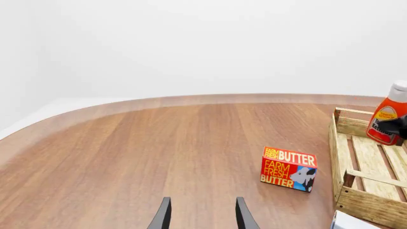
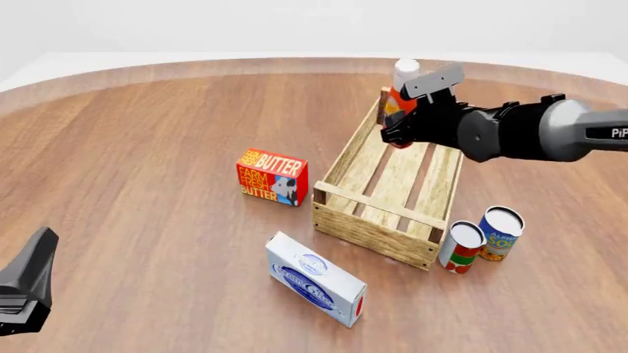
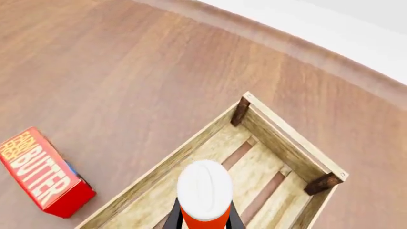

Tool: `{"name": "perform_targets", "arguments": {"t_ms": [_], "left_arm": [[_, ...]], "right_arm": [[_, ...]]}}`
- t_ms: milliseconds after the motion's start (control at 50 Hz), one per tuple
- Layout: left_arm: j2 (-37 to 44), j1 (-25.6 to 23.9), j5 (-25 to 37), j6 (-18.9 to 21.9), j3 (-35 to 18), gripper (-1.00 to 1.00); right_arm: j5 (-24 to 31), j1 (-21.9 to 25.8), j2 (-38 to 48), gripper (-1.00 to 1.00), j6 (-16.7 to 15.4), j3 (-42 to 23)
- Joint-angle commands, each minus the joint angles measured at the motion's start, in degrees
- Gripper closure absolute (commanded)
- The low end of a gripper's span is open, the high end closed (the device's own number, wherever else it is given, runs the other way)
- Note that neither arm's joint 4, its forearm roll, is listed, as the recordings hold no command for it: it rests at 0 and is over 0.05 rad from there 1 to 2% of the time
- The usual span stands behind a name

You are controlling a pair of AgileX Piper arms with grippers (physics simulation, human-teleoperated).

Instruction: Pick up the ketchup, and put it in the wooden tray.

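The ketchup (image 2: 396, 104), an orange-red bottle with a white cap, stands upright over the far end of the wooden tray (image 2: 373, 234). My right gripper (image 2: 398, 129) is shut on its body from the right. The right wrist view looks down on the white cap (image 3: 204, 190) between the two fingers, with the tray's far corner (image 3: 287, 132) beneath. The left wrist view shows the ketchup (image 1: 385, 119) at the tray's far end (image 1: 369, 208). I cannot tell if the bottle touches the slats. My left gripper (image 1: 202, 217) is open and empty, low at the near left (image 2: 32, 273).
A red butter box (image 2: 272, 176) stands left of the tray and shows in the left wrist view (image 1: 288, 168). A white-blue box (image 2: 316, 289) lies in front of the tray. Two cans (image 2: 461, 248) (image 2: 501, 233) stand at its near right corner.
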Motion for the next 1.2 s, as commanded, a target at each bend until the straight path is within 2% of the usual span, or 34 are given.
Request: {"name": "perform_targets", "arguments": {"t_ms": [20,560,1200], "left_arm": [[0.0,0.0,0.0,0.0,0.0,-1.0],[0.0,0.0,0.0,0.0,0.0,-1.0],[0.0,0.0,0.0,0.0,0.0,-1.0]], "right_arm": [[-1.48,-1.55,1.85,1.0,0.43,0.43],[-4.83,-3.27,7.17,1.0,0.98,1.77],[-5.35,-1.08,11.51,1.0,3.03,0.97]]}}
